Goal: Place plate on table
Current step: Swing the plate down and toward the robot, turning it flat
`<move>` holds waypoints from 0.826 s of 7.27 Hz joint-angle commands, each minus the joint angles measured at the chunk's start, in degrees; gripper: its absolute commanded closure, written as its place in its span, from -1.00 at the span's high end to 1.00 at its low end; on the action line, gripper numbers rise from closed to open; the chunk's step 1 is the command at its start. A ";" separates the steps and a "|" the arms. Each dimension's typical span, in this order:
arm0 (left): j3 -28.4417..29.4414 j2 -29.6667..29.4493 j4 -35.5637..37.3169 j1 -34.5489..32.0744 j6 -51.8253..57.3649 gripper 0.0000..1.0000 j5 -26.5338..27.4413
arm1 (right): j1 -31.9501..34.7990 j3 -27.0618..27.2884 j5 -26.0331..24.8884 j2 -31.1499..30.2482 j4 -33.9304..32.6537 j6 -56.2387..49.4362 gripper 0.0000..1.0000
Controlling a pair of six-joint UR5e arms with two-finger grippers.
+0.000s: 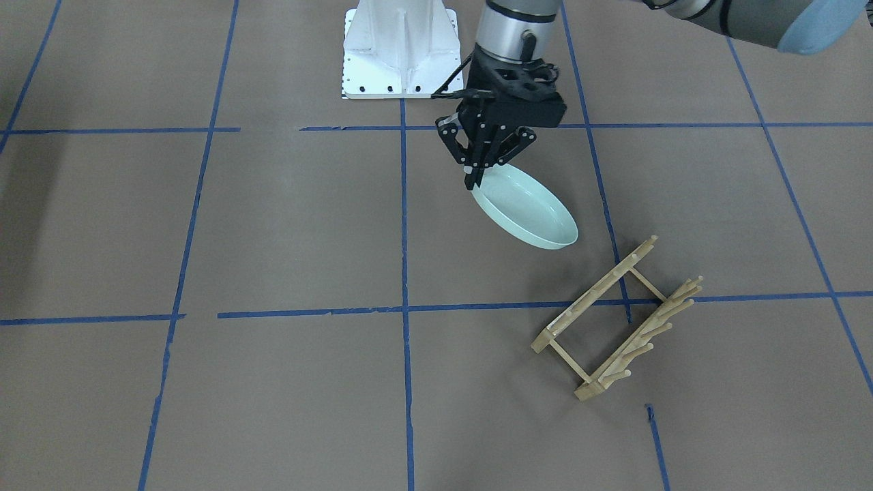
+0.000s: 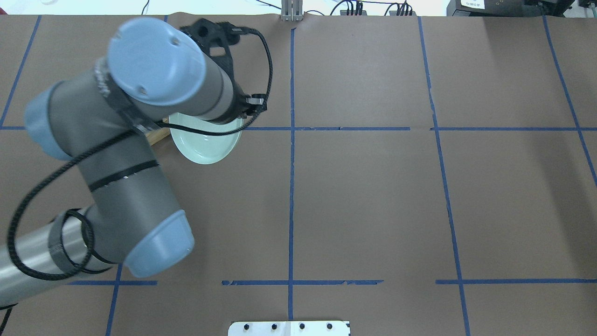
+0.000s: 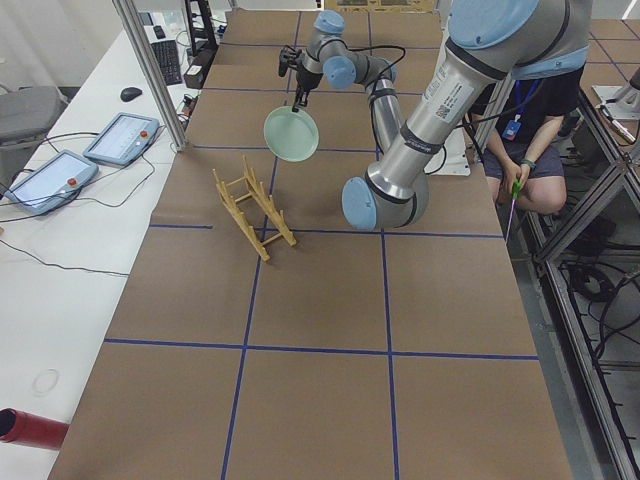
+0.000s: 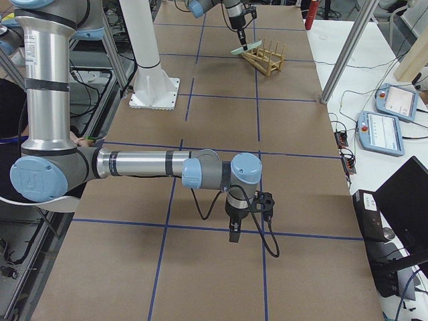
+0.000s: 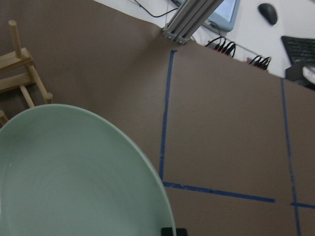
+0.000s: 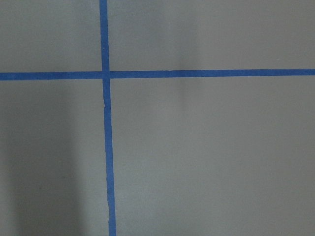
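The pale mint-green plate [image 1: 528, 208] hangs tilted above the brown table [image 1: 273, 239], held by its rim. My left gripper [image 1: 477, 176] is shut on the plate's edge nearest the robot base. The plate also shows in the overhead view [image 2: 205, 145], partly under my left arm, in the exterior left view [image 3: 291, 134], and filling the lower left of the left wrist view [image 5: 74, 172]. My right gripper [image 4: 233, 233] points down over the table, far from the plate; it shows only in the exterior right view, so I cannot tell whether it is open or shut.
The wooden peg rack [image 1: 617, 317] stands empty on the table, close beside the plate on the side away from the robot base. The white metal robot base [image 1: 399, 51] stands at the table's edge. Blue tape lines [image 6: 104, 147] cross the table under the right wrist.
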 commanded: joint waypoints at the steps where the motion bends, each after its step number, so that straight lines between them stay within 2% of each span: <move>1: 7.21 -0.99 2.98 7.31 8.92 -1.00 7.11 | 0.01 0.00 0.00 0.00 0.00 0.00 1.00; 4: 15.91 -0.54 -2.19 10.49 14.57 -1.00 7.22 | -0.07 0.00 0.00 0.00 0.00 0.00 1.00; 6: 16.73 -0.37 -2.30 11.82 15.18 -1.00 7.31 | -0.08 0.00 0.00 0.00 -0.09 0.00 1.00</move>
